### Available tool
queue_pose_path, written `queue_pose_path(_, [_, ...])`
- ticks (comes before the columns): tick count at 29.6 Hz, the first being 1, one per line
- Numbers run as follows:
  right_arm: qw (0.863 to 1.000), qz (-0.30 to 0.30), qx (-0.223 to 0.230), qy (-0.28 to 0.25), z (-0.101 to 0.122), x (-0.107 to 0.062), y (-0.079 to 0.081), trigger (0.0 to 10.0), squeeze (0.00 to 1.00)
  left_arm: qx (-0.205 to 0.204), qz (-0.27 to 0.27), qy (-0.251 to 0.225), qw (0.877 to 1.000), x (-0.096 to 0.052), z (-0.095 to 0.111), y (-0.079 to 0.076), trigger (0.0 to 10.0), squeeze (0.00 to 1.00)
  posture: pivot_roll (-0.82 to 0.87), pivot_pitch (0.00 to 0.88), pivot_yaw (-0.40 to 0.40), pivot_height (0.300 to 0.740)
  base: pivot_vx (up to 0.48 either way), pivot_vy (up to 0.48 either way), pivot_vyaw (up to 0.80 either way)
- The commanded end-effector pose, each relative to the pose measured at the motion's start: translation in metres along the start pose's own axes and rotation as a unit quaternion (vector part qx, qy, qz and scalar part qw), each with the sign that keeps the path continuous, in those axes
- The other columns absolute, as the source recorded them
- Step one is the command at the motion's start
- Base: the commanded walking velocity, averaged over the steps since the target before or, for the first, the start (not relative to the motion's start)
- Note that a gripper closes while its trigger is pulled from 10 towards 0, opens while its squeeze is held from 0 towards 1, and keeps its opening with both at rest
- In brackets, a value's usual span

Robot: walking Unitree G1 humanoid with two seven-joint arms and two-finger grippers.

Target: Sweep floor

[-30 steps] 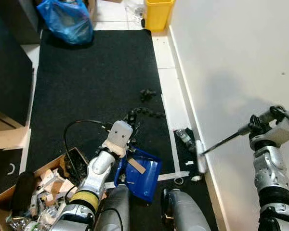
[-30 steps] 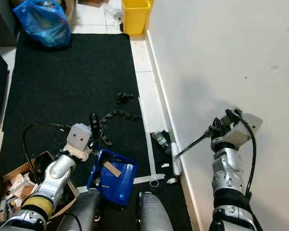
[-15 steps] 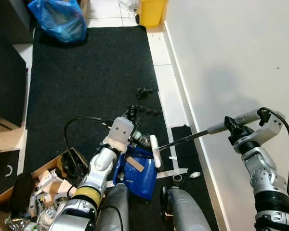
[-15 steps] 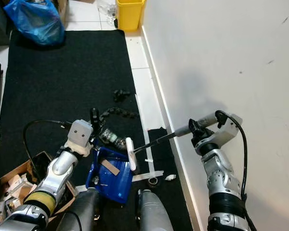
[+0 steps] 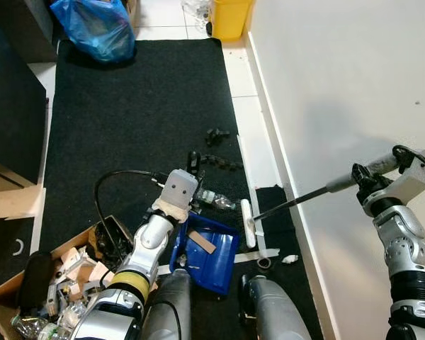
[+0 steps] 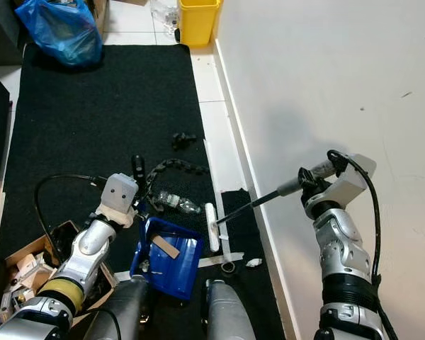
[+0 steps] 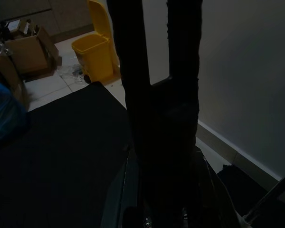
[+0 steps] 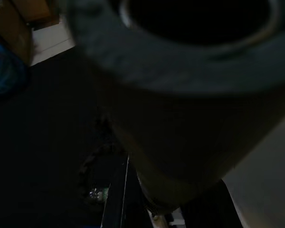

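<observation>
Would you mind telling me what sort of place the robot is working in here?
Probably a hallway or entry strip of a home: a long black mat on white tile beside a plain wall, with a yellow bin and a blue rubbish bag at the far end.

Mat (image 5: 127, 120): on the floor, left of the wall (image 5: 354, 85). Bag (image 5: 92, 28): at the mat's far left corner. Bin (image 5: 230, 18): beyond the mat's far right corner, by the wall. Box (image 5: 49, 283): near left, beside the left arm. Dustpan (image 5: 205, 255): on the mat's near edge, in front of the left gripper (image 5: 193, 161). Bottle (image 5: 216, 200): on the mat just beyond the dustpan. Broom (image 5: 249, 223): head just right of the dustpan, handle running right to the right gripper (image 5: 359, 177) by the wall.
</observation>
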State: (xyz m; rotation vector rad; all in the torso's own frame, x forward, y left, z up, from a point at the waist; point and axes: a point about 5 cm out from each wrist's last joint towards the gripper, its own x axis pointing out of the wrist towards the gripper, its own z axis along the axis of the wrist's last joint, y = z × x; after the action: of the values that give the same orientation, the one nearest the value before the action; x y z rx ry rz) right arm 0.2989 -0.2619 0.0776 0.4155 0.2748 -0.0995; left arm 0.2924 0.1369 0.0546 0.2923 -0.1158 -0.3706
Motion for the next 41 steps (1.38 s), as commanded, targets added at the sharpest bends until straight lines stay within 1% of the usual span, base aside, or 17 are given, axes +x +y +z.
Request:
queue_pose_path(1, [1.0,-0.026,-0.003,-0.001,0.001,-0.004,-0.013,10.0,0.0,0.005,-0.012,0.009,1.0,-0.003,-0.005,-0.008,10.0,0.0,0.03,0.2,-0.11,0.74,0.0,0.0,0.0])
queue_pose_path(2, [0.999,-0.033,-0.032,-0.006,0.009,-0.003,-0.014,10.0,0.0,0.008,-0.015,0.008,1.0,-0.002,-0.004,-0.009,10.0,0.0,0.03,0.192,-0.109,0.74,0.0,0.0,0.0])
queue_pose_path(3, [0.999,-0.033,-0.032,-0.006,0.009,-0.003,-0.014,10.0,0.0,0.008,-0.015,0.008,1.0,-0.002,-0.004,-0.009,10.0,0.0,0.03,0.192,-0.109,0.74,0.0,0.0,0.0])
queue_pose_path(6, [0.996,-0.038,-0.084,-0.008,0.019,-0.002,-0.015,10.0,0.0,0.009,-0.017,0.006,1.0,-0.001,-0.003,-0.01,10.0,0.0,0.02,0.182,-0.11,0.74,0.0,0.0,0.0])
queue_pose_path(10, [0.994,-0.046,-0.094,-0.027,0.03,-0.003,-0.016,10.0,0.0,0.009,-0.019,0.005,1.0,0.0,-0.003,-0.011,10.0,0.0,0.02,0.182,-0.11,0.74,0.0,0.0,0.0])
queue_pose_path(12, [0.992,-0.056,-0.099,-0.049,0.04,-0.004,-0.019,10.0,0.0,0.009,-0.021,0.005,1.0,0.001,-0.003,-0.013,10.0,0.0,0.02,0.178,-0.108,0.74,0.0,0.0,0.0])
queue_pose_path(13, [0.989,-0.063,-0.124,-0.055,0.045,-0.005,-0.022,10.0,0.0,0.008,-0.023,0.005,1.0,0.001,-0.003,-0.014,10.0,0.0,0.02,0.175,-0.109,0.74,0.0,0.0,0.0])
queue_pose_path(17, [0.984,-0.071,-0.151,-0.062,0.051,-0.007,-0.026,10.0,0.0,0.007,-0.026,0.004,1.0,0.001,-0.003,-0.016,10.0,0.0,0.02,0.174,-0.109,0.74,0.0,0.0,0.0])
queue_pose_path(20, [0.983,-0.077,-0.143,-0.081,0.059,-0.01,-0.03,10.0,0.0,0.007,-0.027,0.004,1.0,0.002,-0.003,-0.017,10.0,0.0,0.01,0.173,-0.109,0.74,0.0,0.0,0.0])
queue_pose_path(25, [0.982,-0.079,-0.102,-0.14,0.081,-0.017,-0.035,10.0,0.0,0.005,-0.032,0.003,0.999,0.004,-0.002,-0.019,10.0,0.0,0.0,0.182,-0.105,0.74,0.0,0.0,0.0])
queue_pose_path(26, [0.982,-0.079,-0.102,-0.14,0.081,-0.017,-0.035,10.0,0.0,0.005,-0.032,0.003,0.999,0.004,-0.002,-0.019,10.0,0.0,0.0,0.182,-0.105,0.74,0.0,0.0,0.0])
queue_pose_path(27, [0.979,-0.091,-0.121,-0.138,0.083,-0.019,-0.039,10.0,0.0,0.005,-0.033,0.003,0.999,0.005,-0.002,-0.019,10.0,0.0,0.0,0.186,-0.104,0.74,0.0,0.0,0.0])
queue_pose_path(32, [0.975,-0.114,-0.142,-0.131,0.086,-0.025,-0.05,10.0,0.0,0.003,-0.036,0.004,0.999,0.006,-0.001,-0.021,10.0,0.0,-0.01,0.19,-0.102,0.74,0.0,0.0,0.0])
queue_pose_path(35, [0.969,-0.128,-0.173,-0.121,0.09,-0.029,-0.056,10.0,0.0,0.002,-0.039,0.002,0.999,0.006,-0.001,-0.023,10.0,0.0,-0.01,0.19,-0.102,0.74,0.0,0.0,0.0])
queue_pose_path(37, [0.966,-0.13,-0.195,-0.109,0.091,-0.03,-0.058,10.0,0.0,0.001,-0.04,0.002,0.999,0.006,-0.001,-0.024,10.0,0.0,-0.01,0.191,-0.103,0.74,0.0,0.0,0.0])
queue_pose_path(38, [0.966,-0.13,-0.195,-0.109,0.091,-0.03,-0.058,10.0,0.0,0.001,-0.04,0.002,0.999,0.006,-0.001,-0.024,10.0,0.0,-0.01,0.191,-0.103,0.74,0.0,0.0,0.0])
queue_pose_path(41, [0.96,-0.133,-0.232,-0.086,0.093,-0.032,-0.06,10.0,0.0,0.0,-0.041,0.002,0.999,0.007,-0.001,-0.025,10.0,0.0,-0.01,0.193,-0.105,0.74,0.0,0.0,0.0])
